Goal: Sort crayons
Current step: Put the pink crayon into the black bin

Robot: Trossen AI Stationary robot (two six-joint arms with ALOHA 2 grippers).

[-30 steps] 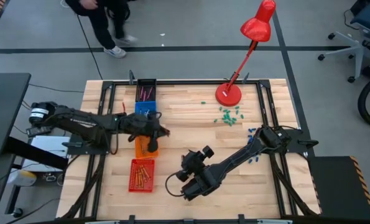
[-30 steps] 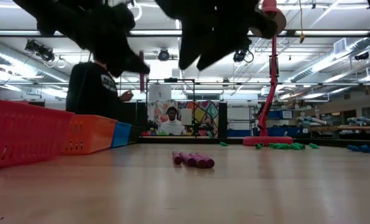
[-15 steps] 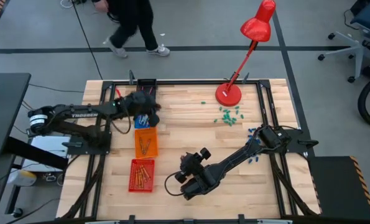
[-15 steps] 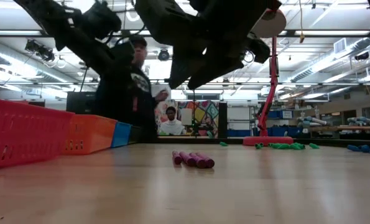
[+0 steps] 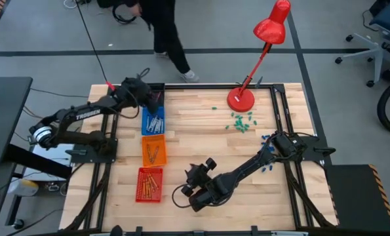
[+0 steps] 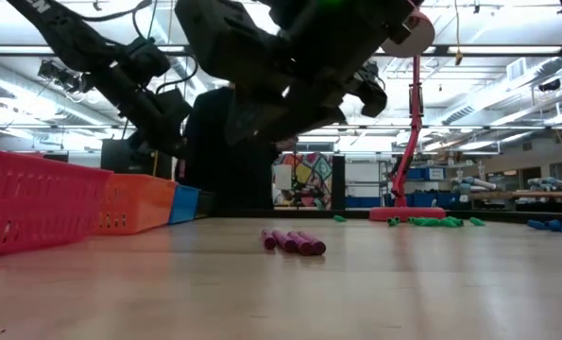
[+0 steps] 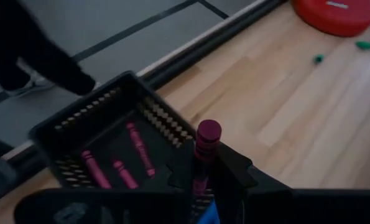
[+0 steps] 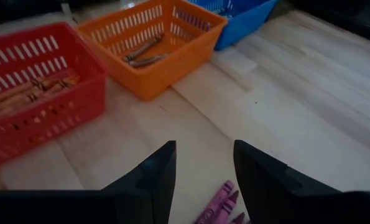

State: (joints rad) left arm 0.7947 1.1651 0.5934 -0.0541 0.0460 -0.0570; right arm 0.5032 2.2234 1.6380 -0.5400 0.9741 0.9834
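You have the wooden surface (image 5: 195, 141) carrying a line of baskets toward nine o'clock: a black basket (image 7: 91, 134) at the far end, then blue (image 5: 153, 122), orange (image 5: 153, 150) and red (image 5: 149, 184). Your left claw (image 7: 200, 177) hangs over the black basket's near rim, clenched on a magenta crayon (image 7: 204, 152) that stands upright between its fingers, with more magenta crayons lying in that basket below. Your right claw (image 8: 203, 171) hovers toward six o'clock, fingers spread and empty, just above a small bunch of magenta crayons (image 6: 294, 243) on the wood. These sticks look light, stiff and waxy, so they will likely roll or slip and could snap under a hard pinch. Take each one across its middle, on the paper wrap, with gentle pressure.
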